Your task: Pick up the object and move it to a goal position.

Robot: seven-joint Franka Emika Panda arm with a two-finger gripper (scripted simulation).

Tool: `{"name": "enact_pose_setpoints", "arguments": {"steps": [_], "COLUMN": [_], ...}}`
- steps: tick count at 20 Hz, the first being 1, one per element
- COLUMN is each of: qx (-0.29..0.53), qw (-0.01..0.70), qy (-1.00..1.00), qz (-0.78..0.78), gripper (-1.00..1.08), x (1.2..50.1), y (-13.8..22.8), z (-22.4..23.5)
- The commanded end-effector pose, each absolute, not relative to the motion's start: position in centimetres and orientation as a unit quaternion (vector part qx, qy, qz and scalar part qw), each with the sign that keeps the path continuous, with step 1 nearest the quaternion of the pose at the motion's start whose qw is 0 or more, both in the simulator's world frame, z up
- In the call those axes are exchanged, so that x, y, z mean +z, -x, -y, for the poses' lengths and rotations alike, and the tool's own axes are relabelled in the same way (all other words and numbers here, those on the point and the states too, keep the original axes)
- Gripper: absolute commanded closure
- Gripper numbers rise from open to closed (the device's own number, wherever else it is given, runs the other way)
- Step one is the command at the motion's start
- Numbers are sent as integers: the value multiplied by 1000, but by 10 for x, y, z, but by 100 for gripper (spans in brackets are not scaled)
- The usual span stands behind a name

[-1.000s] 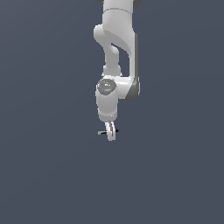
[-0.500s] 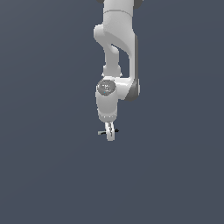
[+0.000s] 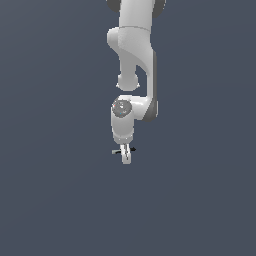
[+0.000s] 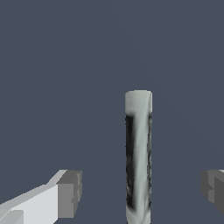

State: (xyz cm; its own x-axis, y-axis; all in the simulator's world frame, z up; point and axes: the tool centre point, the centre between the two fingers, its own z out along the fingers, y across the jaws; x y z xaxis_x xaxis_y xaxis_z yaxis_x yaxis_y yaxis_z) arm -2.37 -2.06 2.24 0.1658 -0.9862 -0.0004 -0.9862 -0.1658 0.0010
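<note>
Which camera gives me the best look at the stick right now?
The wrist view. There the stick fills much of the frame, lying between the gripper jaws with clear gaps to both, so the jaws are open. In the exterior view the stick is only a tiny dark sliver crossing behind the gripper, too small for detail.

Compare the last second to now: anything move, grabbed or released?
Only a slight move. The arm has come down slightly over the plain grey floor, and the gripper sits a little lower around the stick. In the wrist view the fingertips stand apart on either side of the stick, neither touching it, so nothing is grasped.
</note>
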Motion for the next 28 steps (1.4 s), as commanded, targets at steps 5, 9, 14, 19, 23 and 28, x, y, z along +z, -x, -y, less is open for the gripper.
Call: {"name": "enact_pose_setpoints", "arguments": {"steps": [5, 9, 14, 19, 23, 28], "qx": [0, 0, 0, 0, 0, 0], "qw": [0, 0, 0, 0, 0, 0], "qy": [-763, -763, -763, -763, -763, -763], "qz": [646, 646, 646, 646, 646, 646], "gripper": [-92, 108, 108, 108, 108, 108], "x": [10, 10, 10, 12, 21, 45], "y": [23, 23, 23, 23, 25, 30], "z": [21, 21, 21, 21, 25, 34]}}
